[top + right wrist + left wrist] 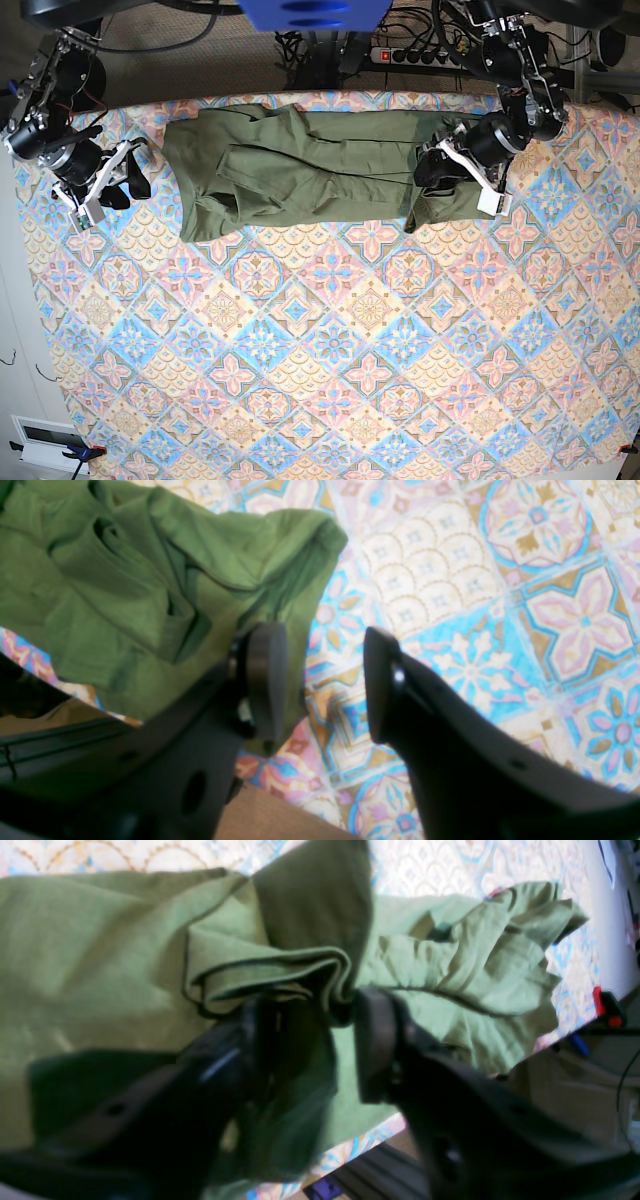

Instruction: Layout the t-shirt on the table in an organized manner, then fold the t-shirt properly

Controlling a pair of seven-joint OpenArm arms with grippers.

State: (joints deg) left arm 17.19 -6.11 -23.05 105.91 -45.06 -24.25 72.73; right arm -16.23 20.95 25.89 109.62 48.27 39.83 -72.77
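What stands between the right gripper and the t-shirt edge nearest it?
Nothing visible. The right gripper hangs open just off the t-shirt, with only bare patterned table in the gap; in the right wrist view the cloth edge already reaches one finger.

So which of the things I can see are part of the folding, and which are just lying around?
Part of the job:
- t-shirt
- table
- left gripper
- right gripper

Just lying about:
- power strip
- cables
- red clamp
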